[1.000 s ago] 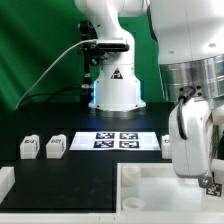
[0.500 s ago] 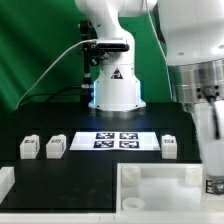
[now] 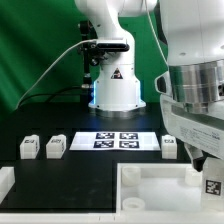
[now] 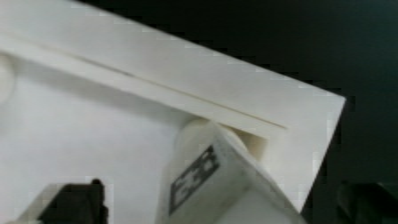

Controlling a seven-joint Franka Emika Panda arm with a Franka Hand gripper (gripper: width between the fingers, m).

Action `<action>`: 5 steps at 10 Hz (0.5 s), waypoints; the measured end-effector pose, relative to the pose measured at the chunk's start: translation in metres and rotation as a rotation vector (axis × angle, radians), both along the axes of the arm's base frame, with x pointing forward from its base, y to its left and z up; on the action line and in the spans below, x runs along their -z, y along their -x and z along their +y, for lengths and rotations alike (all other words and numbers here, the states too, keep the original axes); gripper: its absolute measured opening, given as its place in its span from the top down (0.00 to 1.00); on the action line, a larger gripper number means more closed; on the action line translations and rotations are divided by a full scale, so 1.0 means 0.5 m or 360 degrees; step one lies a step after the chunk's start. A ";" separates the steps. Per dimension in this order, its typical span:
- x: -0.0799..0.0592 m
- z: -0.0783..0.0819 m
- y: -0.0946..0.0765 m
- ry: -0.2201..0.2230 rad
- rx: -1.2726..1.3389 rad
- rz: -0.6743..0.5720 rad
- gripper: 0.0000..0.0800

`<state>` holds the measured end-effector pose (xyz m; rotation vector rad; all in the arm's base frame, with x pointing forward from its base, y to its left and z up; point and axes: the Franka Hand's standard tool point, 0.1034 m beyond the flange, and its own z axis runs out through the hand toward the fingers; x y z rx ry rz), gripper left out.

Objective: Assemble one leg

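At lower right of the exterior view the gripper (image 3: 211,178) hangs over the tabletop's (image 3: 150,188) right rim, with a tagged leg (image 3: 212,185) at its tip; whether the fingers pinch it I cannot tell. Another leg stands in view just left of the arm. Two more legs (image 3: 28,148) (image 3: 55,146) stand at left, the marker board (image 3: 116,140) mid-frame. No writing is readable. The wrist view shows the leg (image 4: 214,172) inside the tabletop's corner (image 4: 267,100).
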<state>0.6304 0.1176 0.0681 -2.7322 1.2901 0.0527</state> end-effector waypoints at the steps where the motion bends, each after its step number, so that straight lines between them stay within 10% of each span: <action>1: -0.005 0.001 -0.009 0.0026 -0.0261 -0.0028 0.19; 3: -0.005 0.000 -0.010 0.0033 -0.0344 -0.0040 0.19; 5: -0.005 -0.001 -0.010 0.0033 -0.0299 -0.0035 0.52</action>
